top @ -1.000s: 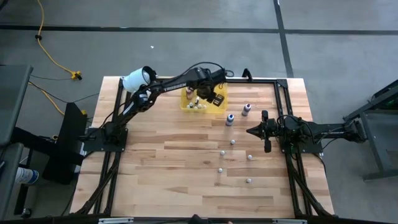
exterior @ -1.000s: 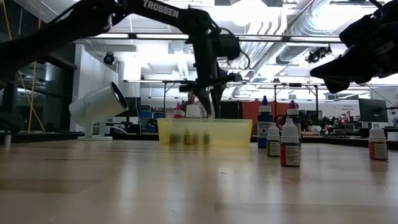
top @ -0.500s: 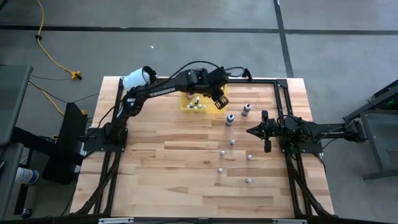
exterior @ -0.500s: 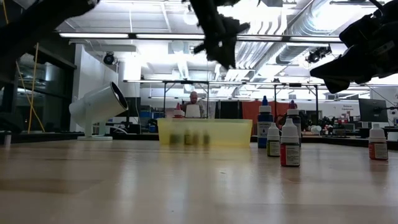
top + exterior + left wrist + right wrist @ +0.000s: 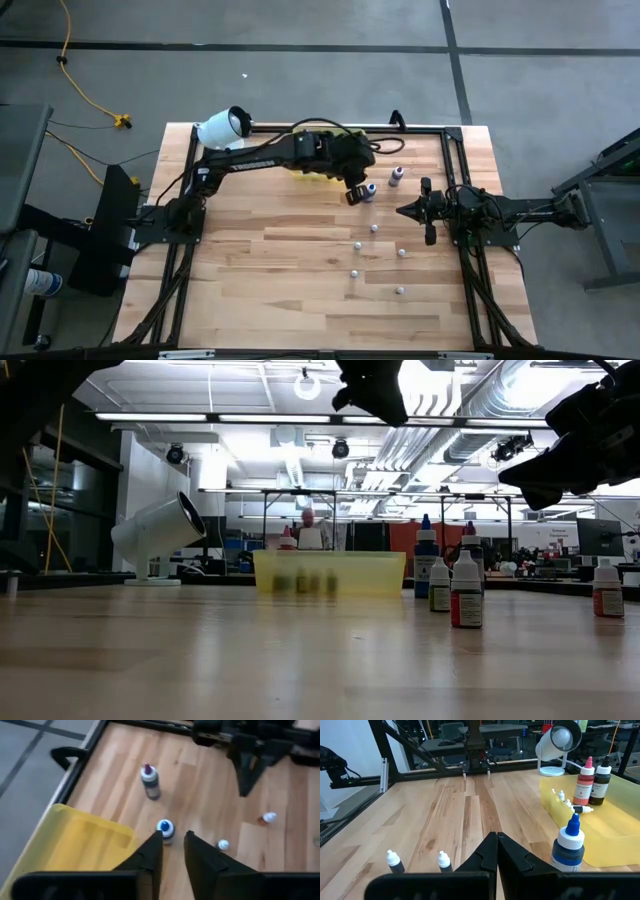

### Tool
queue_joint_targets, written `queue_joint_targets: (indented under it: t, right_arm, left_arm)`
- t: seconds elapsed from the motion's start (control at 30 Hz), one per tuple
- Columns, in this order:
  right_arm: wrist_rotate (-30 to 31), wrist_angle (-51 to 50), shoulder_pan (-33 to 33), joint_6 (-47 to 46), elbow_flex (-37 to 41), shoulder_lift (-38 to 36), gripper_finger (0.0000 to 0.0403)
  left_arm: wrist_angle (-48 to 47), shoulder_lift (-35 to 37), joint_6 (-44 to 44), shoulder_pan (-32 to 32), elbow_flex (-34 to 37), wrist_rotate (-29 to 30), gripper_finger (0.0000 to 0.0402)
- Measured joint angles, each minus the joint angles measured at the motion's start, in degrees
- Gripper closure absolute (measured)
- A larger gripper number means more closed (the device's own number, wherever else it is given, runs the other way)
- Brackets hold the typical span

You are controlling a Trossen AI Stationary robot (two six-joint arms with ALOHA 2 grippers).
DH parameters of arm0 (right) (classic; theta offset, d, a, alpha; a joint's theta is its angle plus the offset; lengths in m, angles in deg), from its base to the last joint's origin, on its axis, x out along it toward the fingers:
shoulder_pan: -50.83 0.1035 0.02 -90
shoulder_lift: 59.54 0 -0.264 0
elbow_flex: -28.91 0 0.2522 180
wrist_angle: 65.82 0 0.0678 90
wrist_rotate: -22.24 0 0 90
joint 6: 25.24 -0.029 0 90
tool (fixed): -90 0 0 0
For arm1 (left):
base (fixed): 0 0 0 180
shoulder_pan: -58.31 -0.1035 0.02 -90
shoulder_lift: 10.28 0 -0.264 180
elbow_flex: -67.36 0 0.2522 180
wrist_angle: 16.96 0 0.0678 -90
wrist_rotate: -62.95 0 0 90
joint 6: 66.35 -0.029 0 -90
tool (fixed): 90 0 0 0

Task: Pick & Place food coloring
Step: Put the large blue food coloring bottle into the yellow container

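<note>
The food coloring bottles stand upright on the wooden table. A blue-capped bottle (image 5: pixel 369 190) and a purple-capped one (image 5: pixel 396 176) stand right of the yellow tray (image 5: pixel 312 176), and several tiny droppers (image 5: pixel 374 228) stand nearer the front. My left gripper (image 5: pixel 353 193) hangs open and empty above the tray's right end. In the left wrist view, the blue-capped bottle (image 5: pixel 165 829) stands below that gripper (image 5: pixel 173 836), just beyond its tips. More bottles (image 5: pixel 584 782) sit inside the tray (image 5: pixel 605 822). My right gripper (image 5: pixel 405 211) is shut and empty at the table's right.
A white cylinder (image 5: pixel 222 126) lies at the table's far left corner. The black frame rails (image 5: pixel 430 128) run along the far and side edges. Bare wood lies along the near edge of the table. A person (image 5: pixel 309 520) shows far off in the room behind.
My left gripper has risen out of the yellow tray and gone toward the table's right and near edges, to above the blue-capped bottle. The bottles on the table have kept their places.
</note>
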Motion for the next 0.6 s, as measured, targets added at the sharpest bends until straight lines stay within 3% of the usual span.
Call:
queue_joint_targets:
  t: [0.13,0.37,0.5,0.6]
  right_arm:
    - [0.0,0.0,0.0,0.0,0.0,0.0,0.0402]
    - [0.0,0.0,0.0,0.0,0.0,0.0,0.0402]
    - [0.0,0.0,0.0,0.0,0.0,-0.1,0.0402]
    - [0.0,0.0,0.0,0.0,0.0,0.0,0.0402]
  left_arm:
    - [-1.5,0.9,-4.7,-1.1,0.1,-2.5,0.039]
    - [-9.0,6.7,-11.8,-1.9,1.0,-2.3,0.0398]
    - [-6.5,13.9,-15.4,-1.8,9.6,-3.2,0.0399]
    - [0.8,22.1,-16.6,-1.9,23.1,-5.2,0.0401]
